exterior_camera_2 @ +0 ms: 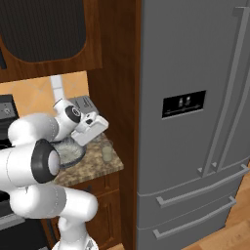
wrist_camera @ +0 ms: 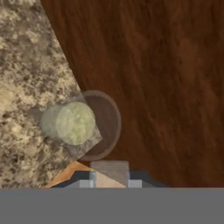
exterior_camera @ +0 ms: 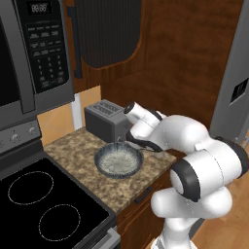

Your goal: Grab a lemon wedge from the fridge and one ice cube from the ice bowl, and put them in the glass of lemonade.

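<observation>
The glass of lemonade [wrist_camera: 82, 124] is a small clear tumbler with pale yellow liquid, seen from above on the speckled counter beside a wood panel. It also stands at the counter's right end [exterior_camera_2: 106, 151]. My gripper [wrist_camera: 109, 182] hovers above it, shut on a small pale ice cube [wrist_camera: 109, 169] held between the fingertips. The white hand [exterior_camera_2: 93, 129] hangs just up and left of the glass. The ice bowl [exterior_camera: 118, 161] is wide, grey and ribbed, in front of the toaster. The fridge [exterior_camera_2: 195, 122] stands with its doors shut. The lemon wedge is hidden from view.
A boxy grey toaster [exterior_camera: 106, 119] sits against the back wall behind the bowl. A black cooktop [exterior_camera: 44, 204] lies left of the counter, with a microwave [exterior_camera: 34, 53] above it. A tall wood panel [exterior_camera_2: 117, 97] separates the counter from the fridge.
</observation>
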You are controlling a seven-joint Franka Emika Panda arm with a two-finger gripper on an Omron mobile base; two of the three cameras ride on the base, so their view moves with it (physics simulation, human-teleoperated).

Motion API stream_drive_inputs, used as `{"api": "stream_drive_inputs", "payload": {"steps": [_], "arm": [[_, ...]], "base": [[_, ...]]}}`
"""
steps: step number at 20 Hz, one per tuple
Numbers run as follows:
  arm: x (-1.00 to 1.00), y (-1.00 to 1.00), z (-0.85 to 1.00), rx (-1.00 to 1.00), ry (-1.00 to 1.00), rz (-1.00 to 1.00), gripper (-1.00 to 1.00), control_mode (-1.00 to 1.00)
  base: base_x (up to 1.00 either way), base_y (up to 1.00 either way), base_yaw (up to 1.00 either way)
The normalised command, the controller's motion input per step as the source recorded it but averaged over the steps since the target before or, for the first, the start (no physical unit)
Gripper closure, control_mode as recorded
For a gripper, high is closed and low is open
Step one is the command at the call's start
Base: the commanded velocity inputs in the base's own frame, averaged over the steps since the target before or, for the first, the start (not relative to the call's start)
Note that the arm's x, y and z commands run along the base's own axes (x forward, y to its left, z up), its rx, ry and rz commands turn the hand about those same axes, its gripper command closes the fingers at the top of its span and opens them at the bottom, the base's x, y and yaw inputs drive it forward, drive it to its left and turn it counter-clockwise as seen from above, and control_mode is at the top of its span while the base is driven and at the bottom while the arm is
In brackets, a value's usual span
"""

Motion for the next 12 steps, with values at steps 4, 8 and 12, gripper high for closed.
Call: {"api": "stream_drive_inputs", "payload": {"steps": [4,8,12], "arm": [[0.25,-0.21,-0.22,0.0,0.0,0.0,1.0,-1.0],[0.27,-0.03,-0.26,-0.01,0.0,0.0,1.0,-1.0],[0.29,0.0,-0.27,-0.02,0.0,0.0,1.0,-1.0]], "base": [[0.0,0.0,0.0],[0.0,0.0,0.0],[0.0,0.0,0.0]]}}
